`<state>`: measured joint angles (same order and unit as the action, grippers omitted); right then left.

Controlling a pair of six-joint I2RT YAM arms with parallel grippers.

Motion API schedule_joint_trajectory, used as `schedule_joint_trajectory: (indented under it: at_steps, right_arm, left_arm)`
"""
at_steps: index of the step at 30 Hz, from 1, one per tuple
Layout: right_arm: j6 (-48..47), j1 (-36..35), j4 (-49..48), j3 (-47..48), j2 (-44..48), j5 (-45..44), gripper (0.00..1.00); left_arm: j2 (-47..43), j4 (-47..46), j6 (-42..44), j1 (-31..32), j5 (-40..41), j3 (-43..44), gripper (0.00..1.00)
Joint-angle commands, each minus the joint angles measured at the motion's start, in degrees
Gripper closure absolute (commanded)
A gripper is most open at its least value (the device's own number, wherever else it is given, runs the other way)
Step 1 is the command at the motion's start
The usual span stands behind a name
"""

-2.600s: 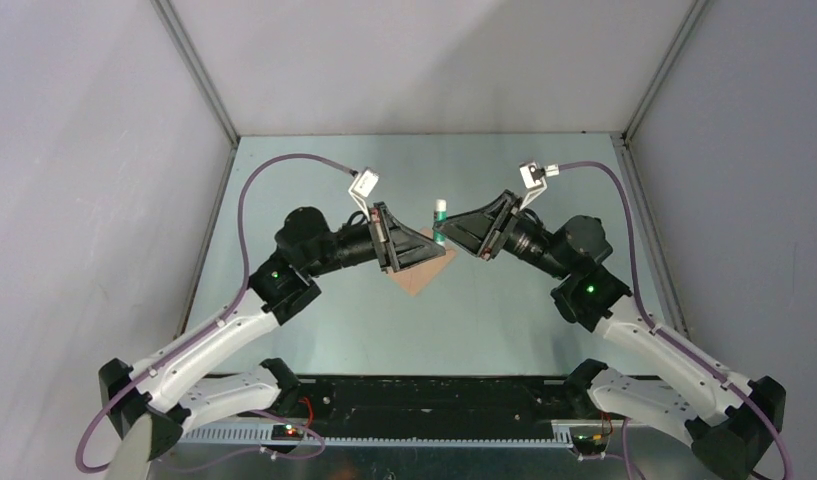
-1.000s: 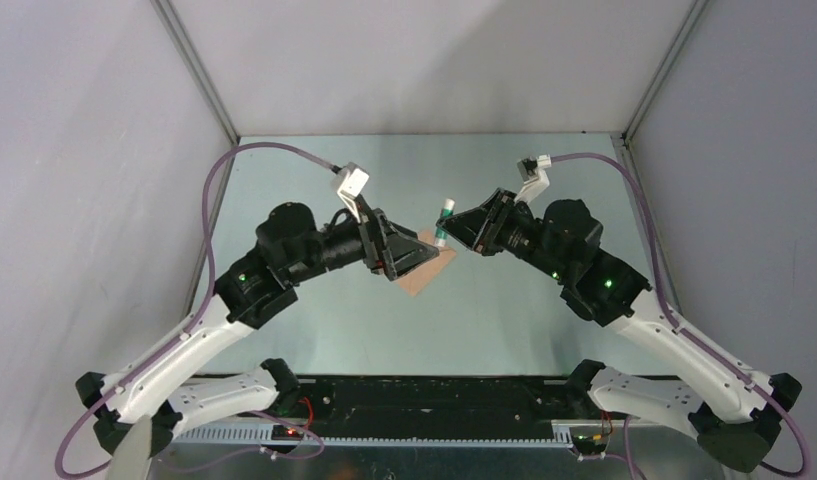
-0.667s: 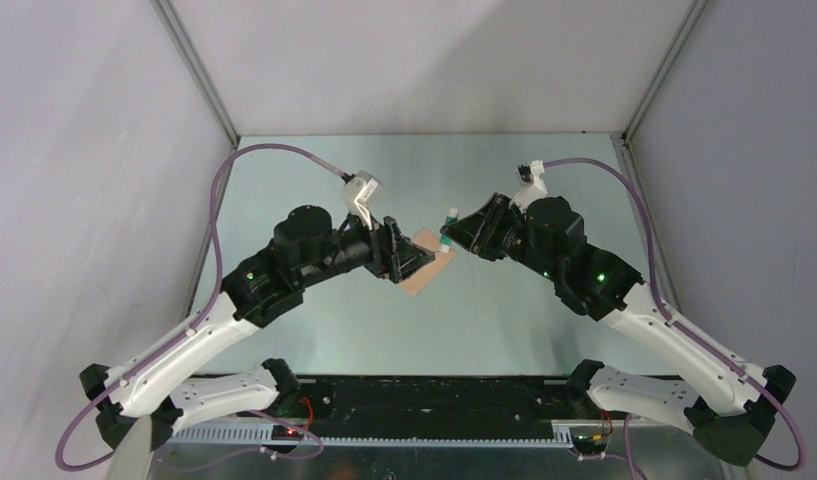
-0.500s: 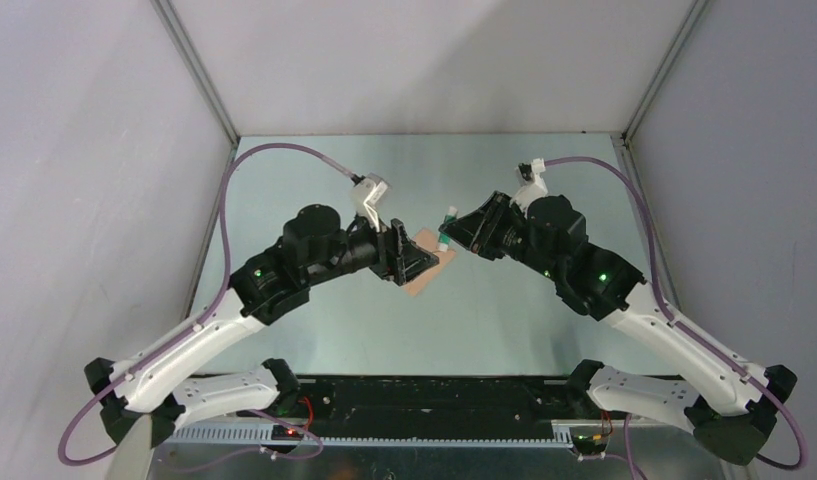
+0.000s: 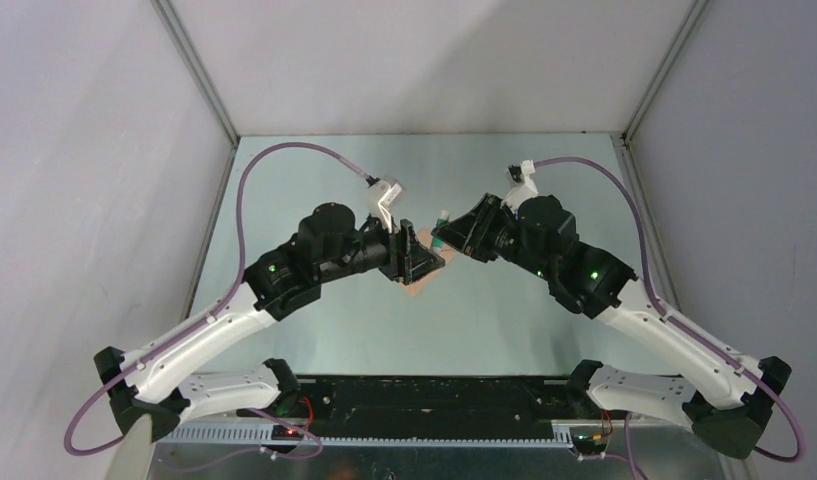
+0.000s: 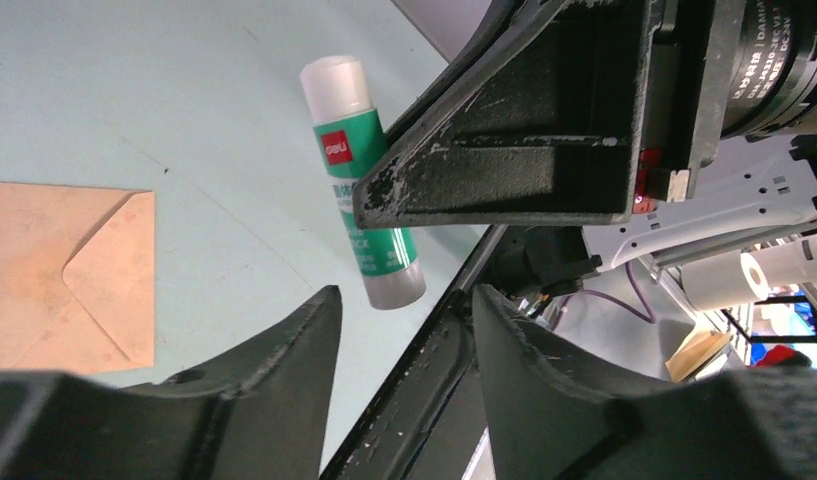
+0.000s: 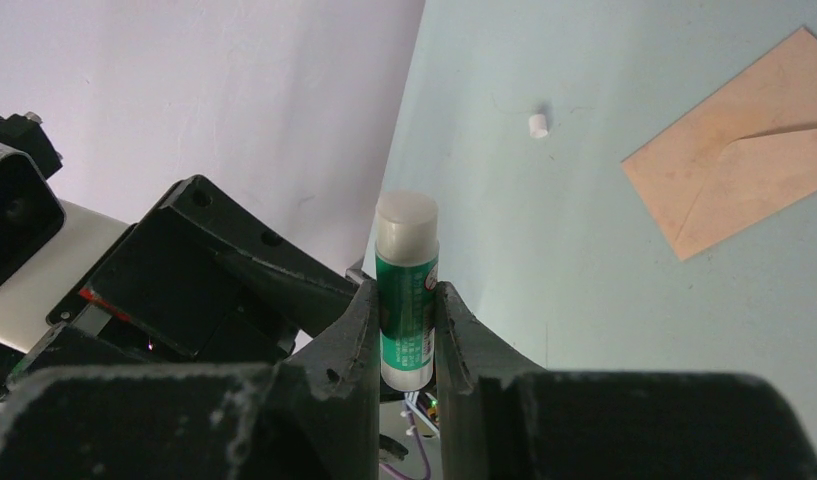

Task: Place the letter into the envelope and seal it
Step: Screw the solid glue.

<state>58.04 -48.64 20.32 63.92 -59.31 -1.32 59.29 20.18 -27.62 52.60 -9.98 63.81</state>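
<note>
Glue stick (image 7: pixel 406 255) pinched in right gripper (image 7: pixel 405 300) — left gripper (image 6: pixel 404 298) spread, gripping nothing.

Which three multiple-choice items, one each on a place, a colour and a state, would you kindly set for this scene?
1. Where is the envelope?
A. Flat on the table
B. Leaning on the back wall
C. Draped over an arm

2. What colour is the body of the glue stick?
A. Red
B. Green
C. Blue

3. What is the state of the right gripper?
A. Open and empty
B. Shut on the glue stick
C. Shut on the envelope

Answers: 1 A, it lies flat on the pale surface; 2 B, a green label sits under a white cap; 3 B, its jaws clamp the stick from both sides.
</note>
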Motion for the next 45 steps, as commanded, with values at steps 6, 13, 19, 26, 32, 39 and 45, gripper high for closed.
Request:
schedule_joint_trajectory:
  at_steps: [6, 13, 19, 26, 32, 39, 45]
  right_arm:
    - [-0.1, -0.81, -3.37, 2.17, -0.28, 0.12, 1.0]
    - [-0.37, -1.23, -3.94, 2.18, -0.61, 0.4, 1.0]
    - [-0.75, -1.56, -4.23, 2.18, -0.86, 0.7, 1.0]
    - [-1.53, -2.09, -3.58, 2.18, -0.73, -0.09, 1.0]
    - [-1.74, -2.33, -4.19, 2.22, -1.06, 1.24, 1.0]
    - [-1.94, -2.34, -4.29, 2.19, -1.19, 1.32, 1.0]
    - [-5.14, -1.63, -8.48, 0.56, -0.27, 4.18, 1.0]
  left_arm:
    - [1.04, -3.16, -0.97, 0.29, -1.54, 1.71, 0.57]
    - [0.62, -4.17, -2.27, 0.24, -1.06, 0.52, 0.69]
    - [0.63, -4.32, -2.88, 0.26, -0.7, 0.72, 0.78]
    - [1.42, -3.97, -4.44, 0.27, -1.18, 1.49, 0.66]
    - [1.89, -5.47, -6.73, 0.3, -2.03, 1.04, 0.63]
    - [1.96, -5.13, -7.23, 0.16, -1.37, 0.96, 0.95]
    - [0.18, -7.18, -8.27, -0.36, -3.85, -0.05, 1.0]
